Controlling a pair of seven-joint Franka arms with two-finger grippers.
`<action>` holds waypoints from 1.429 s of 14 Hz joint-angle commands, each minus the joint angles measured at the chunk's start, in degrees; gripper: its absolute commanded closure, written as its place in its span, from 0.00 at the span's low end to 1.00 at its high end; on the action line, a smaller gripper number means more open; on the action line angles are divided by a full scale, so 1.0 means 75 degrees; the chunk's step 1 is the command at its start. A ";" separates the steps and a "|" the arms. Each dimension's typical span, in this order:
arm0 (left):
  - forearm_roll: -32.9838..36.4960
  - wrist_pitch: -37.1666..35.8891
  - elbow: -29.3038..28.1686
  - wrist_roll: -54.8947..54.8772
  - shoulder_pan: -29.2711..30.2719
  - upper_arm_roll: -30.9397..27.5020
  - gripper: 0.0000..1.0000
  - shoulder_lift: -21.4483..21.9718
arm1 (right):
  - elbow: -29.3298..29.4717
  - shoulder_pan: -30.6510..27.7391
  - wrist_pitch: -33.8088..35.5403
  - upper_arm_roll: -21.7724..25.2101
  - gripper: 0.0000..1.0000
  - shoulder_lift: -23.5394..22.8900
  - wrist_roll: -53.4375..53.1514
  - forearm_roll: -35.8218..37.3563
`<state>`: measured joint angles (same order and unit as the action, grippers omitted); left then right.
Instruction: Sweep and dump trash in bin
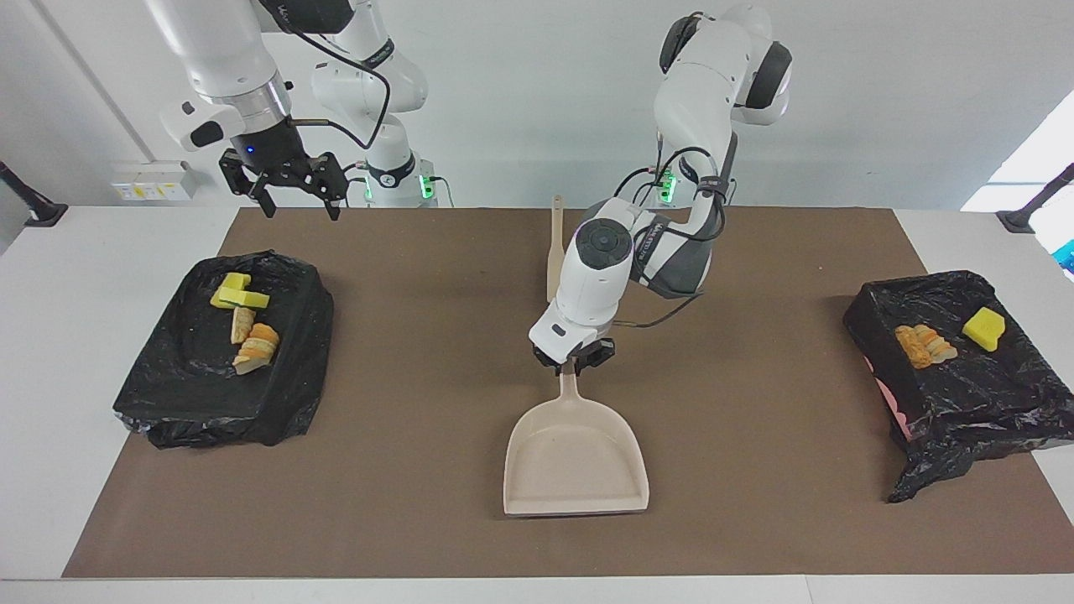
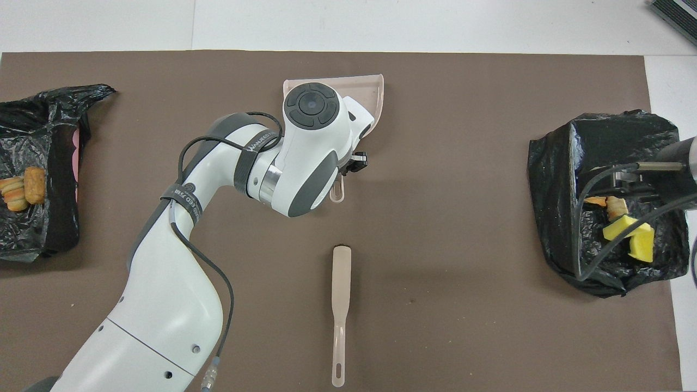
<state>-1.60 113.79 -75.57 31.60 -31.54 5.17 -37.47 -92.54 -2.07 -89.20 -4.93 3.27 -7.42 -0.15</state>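
Observation:
My left gripper (image 1: 574, 361) is shut on the handle of the beige dustpan (image 1: 576, 457), which lies empty, low over the middle of the brown mat, mouth pointing away from the robots. In the overhead view the arm covers most of the dustpan (image 2: 373, 87). Trash lies in both black-lined bins. Yellow sponge bits (image 1: 237, 294) and bread-like lumps (image 1: 254, 342) are in the bin (image 1: 285, 403) at the right arm's end. Bread-like lumps (image 1: 921, 344) and a sponge bit (image 1: 983, 327) are in the bin (image 1: 965, 411) at the left arm's end. My right gripper (image 1: 300, 205) hangs open, high over its bin's nearer edge.
A beige brush (image 2: 340, 305) lies on the mat nearer to the robots than the dustpan, bristles toward it; in the facing view the left arm hides part of the brush (image 1: 555, 247). The brown mat (image 1: 403, 503) covers most of the white table.

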 commanded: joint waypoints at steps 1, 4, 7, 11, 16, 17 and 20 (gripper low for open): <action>-0.0080 -0.0089 -0.0213 0.0075 -0.0189 -0.0161 0.85 0.0191 | 0.0070 -0.0146 0.0140 -0.0104 0.00 0.0009 0.0157 0.0020; -0.0045 -0.0090 -0.0236 0.0099 -0.0201 -0.0185 0.29 0.0249 | 0.0081 -0.0169 0.0316 -0.0104 0.00 0.0021 0.0227 0.0090; -0.0021 -0.0090 -0.0982 0.0041 -0.0085 -0.0220 0.00 0.1078 | 0.0093 -0.0193 0.0211 -0.0104 0.00 0.0009 0.0227 -0.0003; 0.0386 -0.0020 -0.3067 -0.0356 0.0465 -0.0326 0.00 0.3093 | 0.0070 -0.0228 0.0222 -0.0081 0.00 0.0021 0.0228 -0.0016; 0.0506 -0.0206 -0.4570 -0.2137 0.1717 -0.0314 0.00 0.5192 | 0.0046 0.0604 0.0210 0.0938 0.00 0.0021 0.0227 -0.0016; 0.0506 -0.0544 -0.4537 -0.2372 0.1837 -0.0326 0.00 0.5392 | 0.0046 0.0604 0.0222 0.0939 0.00 0.0032 0.0227 -0.0027; 0.0495 -0.1388 -0.4106 -0.3310 0.2434 -0.0349 0.00 0.5757 | 0.0046 0.0581 0.0245 0.0962 0.00 0.0033 0.0192 -0.0016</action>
<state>1.40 106.20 -106.15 10.34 -15.85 1.98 2.93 -92.41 2.06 -88.13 1.62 3.27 -7.38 -0.16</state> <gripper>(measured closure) 0.000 0.000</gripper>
